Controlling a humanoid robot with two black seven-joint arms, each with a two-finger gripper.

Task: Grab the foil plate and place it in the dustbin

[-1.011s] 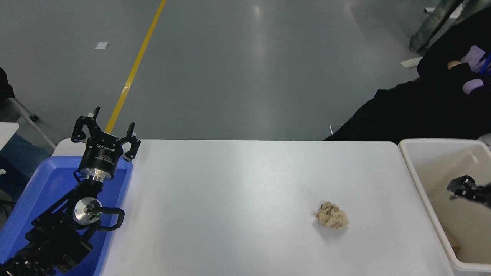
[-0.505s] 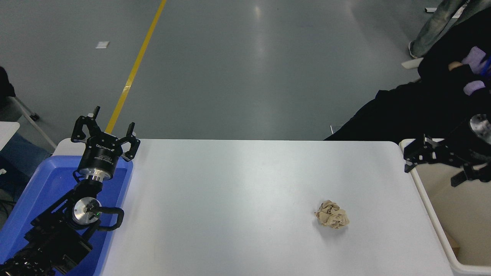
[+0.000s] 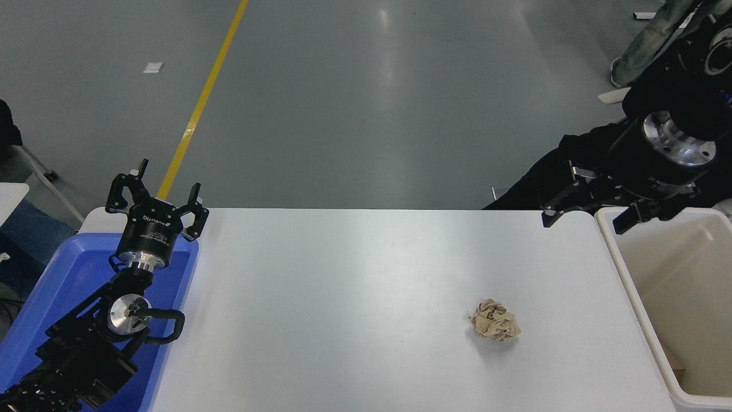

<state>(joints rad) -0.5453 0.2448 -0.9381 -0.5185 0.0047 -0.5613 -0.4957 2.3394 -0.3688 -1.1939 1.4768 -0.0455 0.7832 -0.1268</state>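
Observation:
No foil plate shows on the table or in the visible part of the bin. The dustbin (image 3: 628, 286), cream-white with a beige inside, stands at the table's right end and is cut off by the picture's edge. My right gripper (image 3: 584, 221) hangs open and empty over the table's far right corner, just left of the dustbin's far-left rim. My left gripper (image 3: 157, 197) stays parked open at the lower left, above the blue tray.
A crumpled brown paper ball (image 3: 495, 327) lies on the white table (image 3: 343, 286) right of centre. A blue tray (image 3: 40, 292) sits at the left end under the left arm. A person in black clothing (image 3: 577, 166) sits beyond the far right corner.
My right gripper has come up out of the dustbin and moved left and toward the table's far side. The left arm and the paper ball have not moved.

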